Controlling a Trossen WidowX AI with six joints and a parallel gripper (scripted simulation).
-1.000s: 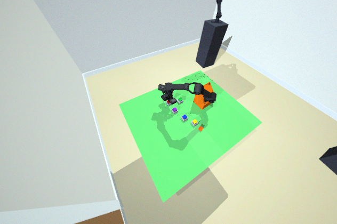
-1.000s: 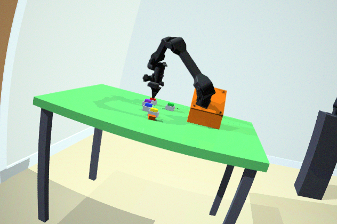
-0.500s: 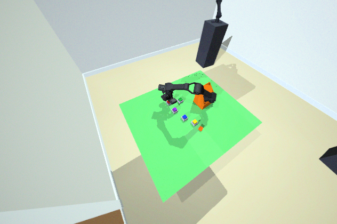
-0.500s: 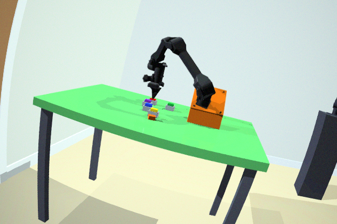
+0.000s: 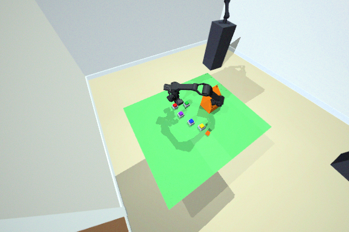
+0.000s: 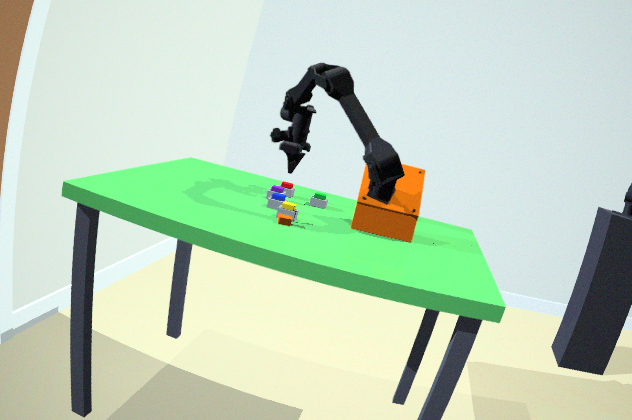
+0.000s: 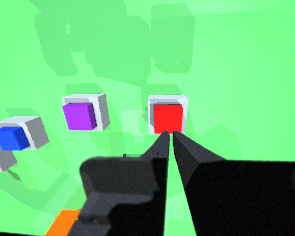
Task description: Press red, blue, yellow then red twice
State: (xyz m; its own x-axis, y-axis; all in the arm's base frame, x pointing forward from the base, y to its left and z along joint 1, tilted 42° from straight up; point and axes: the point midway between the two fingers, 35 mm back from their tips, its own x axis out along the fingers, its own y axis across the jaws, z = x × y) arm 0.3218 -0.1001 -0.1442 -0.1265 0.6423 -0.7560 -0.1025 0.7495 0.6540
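My gripper point(image 6: 290, 171) point(image 7: 170, 135) is shut with nothing between its fingers. Its tips hang a little above the red button point(image 5: 175, 105) point(image 6: 286, 185) point(image 7: 168, 119), not touching it, and in the wrist view they line up with its lower edge. The red button's cap stands up from its light grey housing. The blue button point(image 5: 191, 121) point(image 6: 278, 197) point(image 7: 11, 138) stands unpressed, farther along the group. The yellow button point(image 5: 201, 125) point(image 6: 288, 206) is beyond it, also unpressed; only a sliver shows at the wrist view's left edge.
A purple button point(image 5: 180, 114) point(image 6: 277, 189) point(image 7: 79, 116) stands between red and blue. A green button point(image 5: 186, 103) point(image 6: 320, 196) stands nearer the arm's base. A small orange block point(image 5: 207, 133) point(image 6: 284, 220) lies beside the yellow button. The arm's large orange base block point(image 6: 382, 222) is on the green table point(image 5: 174, 184) point(image 6: 153, 201).
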